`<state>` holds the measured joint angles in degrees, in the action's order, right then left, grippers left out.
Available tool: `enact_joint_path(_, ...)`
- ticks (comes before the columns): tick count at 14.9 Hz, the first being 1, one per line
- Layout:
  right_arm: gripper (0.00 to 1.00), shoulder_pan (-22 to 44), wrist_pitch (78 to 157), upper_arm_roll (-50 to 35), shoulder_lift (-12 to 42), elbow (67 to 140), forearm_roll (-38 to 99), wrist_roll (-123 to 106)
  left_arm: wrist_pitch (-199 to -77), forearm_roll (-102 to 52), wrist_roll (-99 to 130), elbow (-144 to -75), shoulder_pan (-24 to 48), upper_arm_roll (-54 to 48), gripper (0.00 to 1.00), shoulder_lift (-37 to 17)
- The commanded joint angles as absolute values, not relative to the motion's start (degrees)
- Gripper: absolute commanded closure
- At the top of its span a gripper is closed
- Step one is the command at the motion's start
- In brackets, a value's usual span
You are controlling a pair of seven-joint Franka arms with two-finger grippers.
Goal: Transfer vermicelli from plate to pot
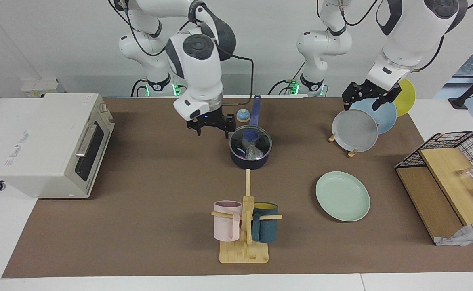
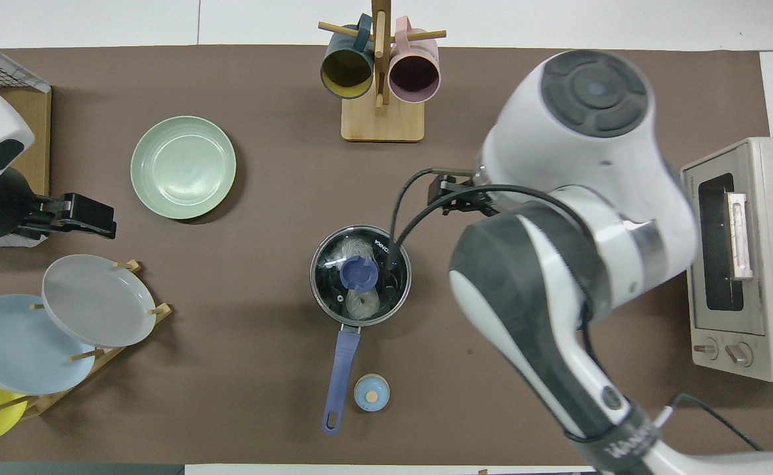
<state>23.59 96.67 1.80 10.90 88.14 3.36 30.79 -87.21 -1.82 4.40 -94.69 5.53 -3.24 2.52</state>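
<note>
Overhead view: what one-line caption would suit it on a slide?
Vermicelli sits in the lidded pot; mint-green plate lies bare; both hands open, holding nothing.

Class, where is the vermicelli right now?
The vermicelli lies inside the lidded pot at mid-table, nearer the robots than the mug rack.

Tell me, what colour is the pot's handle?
Blue. The pot has a long blue handle, clearest in the overhead view.

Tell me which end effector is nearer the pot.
Right. The right end effector hangs open beside the pot, toward the oven's end; the left end effector is over the plate rack.
</note>
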Motion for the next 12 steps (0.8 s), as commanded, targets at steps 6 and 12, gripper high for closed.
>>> enact_joint_path(6,0.00,12.50,85.44,1.06,0.53,90.26,2.12,19.09,-86.57,-1.23,4.13,-94.39,4.83,-3.60,0.00,2.81)
enact_joint_path(12,0.00,5.01,85.25,1.32,-1.14,92.99,-0.43,-0.34,-86.57,-1.23,4.13,-94.39,4.83,-3.60,0.00,2.81)
